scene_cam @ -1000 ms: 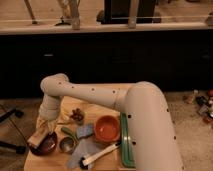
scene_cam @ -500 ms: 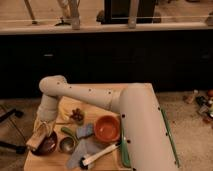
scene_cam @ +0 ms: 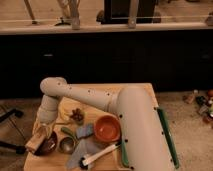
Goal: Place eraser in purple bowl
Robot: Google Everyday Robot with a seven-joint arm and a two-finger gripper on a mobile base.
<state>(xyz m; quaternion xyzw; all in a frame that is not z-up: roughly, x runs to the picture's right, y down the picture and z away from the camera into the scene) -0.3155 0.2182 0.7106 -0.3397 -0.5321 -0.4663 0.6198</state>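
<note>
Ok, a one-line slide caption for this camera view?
The gripper hangs over the purple bowl at a corner of the table, metal bowl and orange bowl alongside.

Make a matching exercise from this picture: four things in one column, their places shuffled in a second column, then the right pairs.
Things
1. gripper
2. bright orange round bowl
3. small shiny metal bowl
4. white-handled brush

Places
a. nearest the front edge, lying slantwise
b. just right of the dark maroon-purple glossy bowl
c. over the purple bowl's left side
d. beside the big white arm, mid-table

Pairs: 1-c, 2-d, 3-b, 4-a
</note>
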